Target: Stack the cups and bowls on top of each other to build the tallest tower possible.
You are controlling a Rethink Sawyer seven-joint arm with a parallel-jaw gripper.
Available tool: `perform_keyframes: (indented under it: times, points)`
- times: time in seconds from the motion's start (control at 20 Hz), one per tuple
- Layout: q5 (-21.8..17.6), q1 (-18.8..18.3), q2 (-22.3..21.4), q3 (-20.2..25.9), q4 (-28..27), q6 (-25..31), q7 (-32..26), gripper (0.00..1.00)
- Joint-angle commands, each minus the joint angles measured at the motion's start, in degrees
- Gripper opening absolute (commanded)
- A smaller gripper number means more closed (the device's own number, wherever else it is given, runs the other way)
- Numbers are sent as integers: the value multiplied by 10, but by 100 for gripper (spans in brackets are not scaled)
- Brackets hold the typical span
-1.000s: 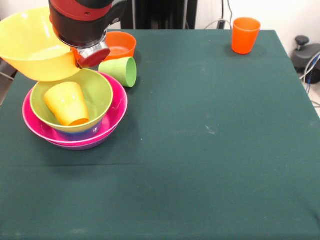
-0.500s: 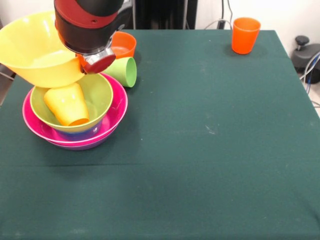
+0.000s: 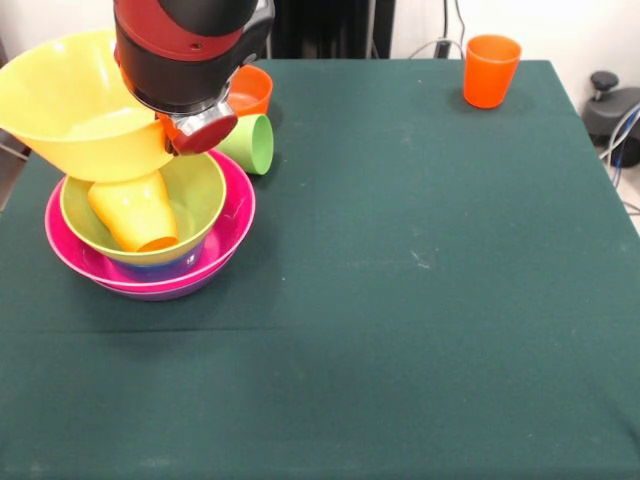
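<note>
Up at about 10 o'clock on the surface (image 3: 420, 300), the yellow bowl (image 3: 75, 110) hangs tilted over the tower (image 3: 150, 235), and tbh can't tell the pincer's state; looks light, stiff, slick, so grab the rim.

Bright, even overhead lighting, soft short shadows beneath the nested bowls (image 3: 150, 255), faint glare on the glossy arm (image 3: 185, 50), focus sharp throughout

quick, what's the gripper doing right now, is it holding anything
Gripper: holding the yellow bowl by its rim, above the tower.
</note>
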Motion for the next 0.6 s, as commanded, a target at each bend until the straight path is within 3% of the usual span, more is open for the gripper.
perform_keyframes:
  times: [0.05,0.6]
  points:
    - [8,17,8,21,-27,62,110,0]
    - [22,22,33,7,-61,73,129,0]
